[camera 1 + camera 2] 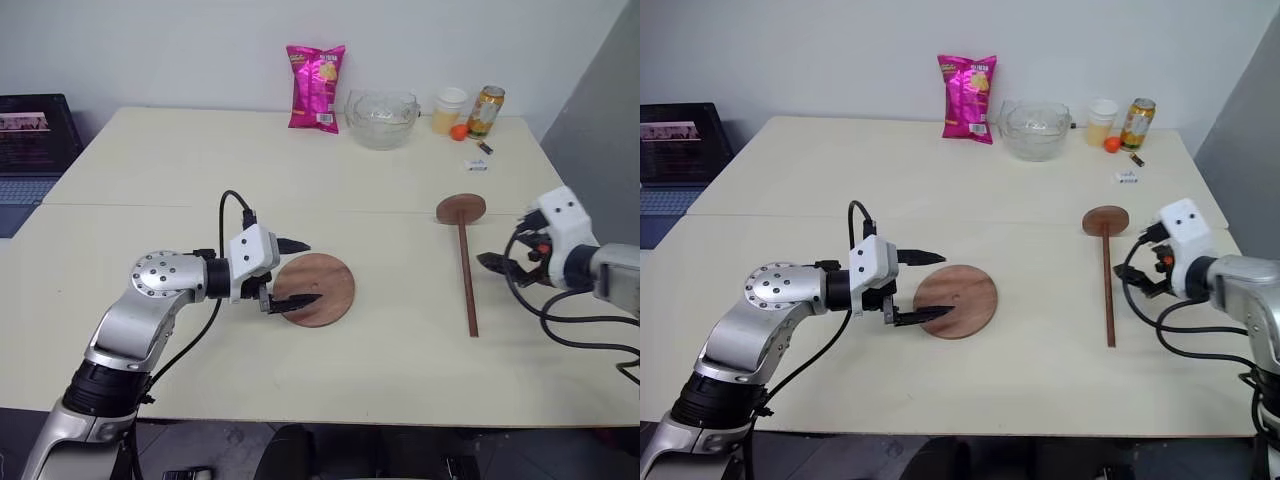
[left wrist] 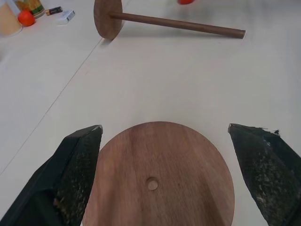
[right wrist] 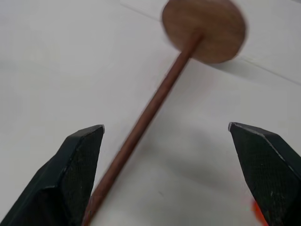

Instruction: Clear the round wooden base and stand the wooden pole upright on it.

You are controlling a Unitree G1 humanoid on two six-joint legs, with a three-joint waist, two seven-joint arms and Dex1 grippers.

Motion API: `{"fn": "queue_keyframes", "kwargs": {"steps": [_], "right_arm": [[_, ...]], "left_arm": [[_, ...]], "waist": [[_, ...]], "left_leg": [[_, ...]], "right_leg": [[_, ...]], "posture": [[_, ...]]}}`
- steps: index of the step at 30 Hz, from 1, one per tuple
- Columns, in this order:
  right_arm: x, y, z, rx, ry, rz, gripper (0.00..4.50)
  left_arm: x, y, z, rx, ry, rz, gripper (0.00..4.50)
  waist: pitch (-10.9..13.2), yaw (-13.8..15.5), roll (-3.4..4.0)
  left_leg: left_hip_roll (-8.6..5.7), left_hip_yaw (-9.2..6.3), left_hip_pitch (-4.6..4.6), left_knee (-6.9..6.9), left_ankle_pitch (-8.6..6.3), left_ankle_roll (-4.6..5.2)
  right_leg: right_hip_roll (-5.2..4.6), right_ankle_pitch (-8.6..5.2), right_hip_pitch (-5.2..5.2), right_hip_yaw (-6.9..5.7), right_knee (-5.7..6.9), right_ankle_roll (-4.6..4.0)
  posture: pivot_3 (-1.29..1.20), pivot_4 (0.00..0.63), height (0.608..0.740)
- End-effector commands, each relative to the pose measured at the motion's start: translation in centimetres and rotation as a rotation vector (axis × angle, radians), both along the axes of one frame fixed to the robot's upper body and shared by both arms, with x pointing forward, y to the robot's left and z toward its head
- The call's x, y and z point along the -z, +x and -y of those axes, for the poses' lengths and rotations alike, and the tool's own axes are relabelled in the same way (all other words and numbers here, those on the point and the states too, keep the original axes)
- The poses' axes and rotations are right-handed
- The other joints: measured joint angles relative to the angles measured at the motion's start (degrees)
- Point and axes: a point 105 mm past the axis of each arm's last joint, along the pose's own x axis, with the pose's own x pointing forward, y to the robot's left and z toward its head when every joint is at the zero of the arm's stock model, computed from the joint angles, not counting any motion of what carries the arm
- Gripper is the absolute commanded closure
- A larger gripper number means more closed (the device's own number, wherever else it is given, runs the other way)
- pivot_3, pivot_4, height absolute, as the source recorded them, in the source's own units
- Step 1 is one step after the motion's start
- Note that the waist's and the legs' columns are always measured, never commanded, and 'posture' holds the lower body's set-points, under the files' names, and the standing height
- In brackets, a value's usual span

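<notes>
Nearest me on the tabletop [image 1: 400, 350], my left end effector [image 1: 291, 272] sits at the near-left edge of the round wooden base [image 1: 318, 288], its two fingers spread wide with one above the rim and one over the disc's near edge, gripping nothing. The base lies flat with nothing on it, its small centre hole in plain sight in the left wrist view, so I judge the clearing part done. Off to my right, the right end effector [image 1: 508, 258] hovers released, fingers wide apart, just beside the wooden pole [image 1: 467, 275], which lies flat on the tabletop, well apart from the base, its fixed disc at the far end and the bare tip toward me. So the step in hand is picking up the pole. Next I would need to bring the right fingers down astride the rod, close on it, then tip it upright over the base. Farther back stand a pink snack bag [image 1: 316, 88], a glass bowl [image 1: 381, 118] and a can [image 1: 486, 110].
</notes>
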Motion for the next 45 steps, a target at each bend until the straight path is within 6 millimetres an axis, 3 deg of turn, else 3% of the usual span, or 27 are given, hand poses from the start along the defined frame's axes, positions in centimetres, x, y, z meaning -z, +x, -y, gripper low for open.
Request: {"fn": "queue_keyframes", "kwargs": {"steps": [1, 10, 17, 19, 28, 35, 42, 45], "right_arm": [[1.3, 0.7, -0.7, 0.065, -0.014, -0.099, 0.04], [2.8, 4.3, -1.5, 0.219, 0.085, -0.262, 0.04], [3.2, 5.3, -1.9, 0.247, 0.101, -0.321, 0.04], [3.3, 5.4, -2.2, 0.245, 0.107, -0.335, 0.21], [3.7, 5.6, -3.0, 0.267, 0.152, -0.366, 2.23], [3.7, 5.7, -3.4, 0.276, 0.200, -0.362, 4.06], [2.5, 6.2, -4.0, 0.298, 0.326, -0.316, 4.25], [0.5, 6.3, -5.8, 0.222, 0.421, -0.238, 4.25]], "left_arm": [[-0.6, -0.4, 0.8, 0.013, -0.010, 0.036, 0.00], [-0.2, -0.8, 1.5, 0.011, -0.013, 0.041, 0.00], [-0.2, -0.8, 1.4, -0.012, -0.020, 0.052, 0.00], [-0.1, -0.8, 1.3, -0.019, -0.021, 0.050, 0.00], [0.3, -1.1, 1.0, -0.032, -0.024, 0.046, 0.00], [0.5, -1.1, 0.8, -0.035, -0.017, 0.041, 0.00], [0.8, -1.0, -0.2, -0.055, 0.007, 0.037, 0.00], [0.7, -0.8, -1.5, -0.090, 0.022, 0.039, 0.00]], "waist": [[0.00, -0.07, -0.01], [0.01, -0.27, 0.00], [0.01, -0.24, 0.00], [0.01, -0.23, 0.01], [0.00, -0.41, 0.01], [0.00, -0.45, 0.01], [0.00, -0.47, 0.01], [0.01, -0.47, 0.02]], "left_leg": [[0.00, 0.02, 0.00, 0.00, 0.00, 0.00], [-0.02, 0.05, -0.03, -0.01, 0.00, 0.01], [-0.01, 0.07, -0.13, -0.02, 0.00, 0.01], [-0.02, 0.09, -0.16, -0.02, 0.01, 0.01], [0.00, 0.08, -0.18, -0.03, 0.00, 0.01], [0.00, 0.09, -0.18, -0.03, 0.00, 0.01], [0.00, 0.10, -0.18, -0.05, 0.00, 0.01], [0.00, 0.09, -0.22, -0.05, 0.00, 0.01]], "right_leg": [[0.00, 0.00, 0.00, 0.02, 0.00, 0.00], [0.00, 0.01, -0.09, 0.04, 0.05, -0.01], [-0.01, 0.01, -0.18, 0.05, 0.04, -0.02], [-0.01, 0.01, -0.22, 0.07, 0.05, -0.02], [-0.01, 0.02, -0.29, 0.07, 0.11, -0.02], [0.00, 0.02, -0.29, 0.07, 0.11, -0.02], [0.00, 0.02, -0.32, 0.08, 0.12, -0.02], [0.00, 0.02, -0.35, 0.08, 0.13, -0.02]], "posture": [[0.00, 0.150, 0.740], [0.00, 0.150, 0.740], [0.00, 0.150, 0.740], [0.00, 0.150, 0.740], [0.00, 0.150, 0.740], [0.00, 0.150, 0.740], [0.00, 0.150, 0.740], [0.00, 0.150, 0.740]]}}
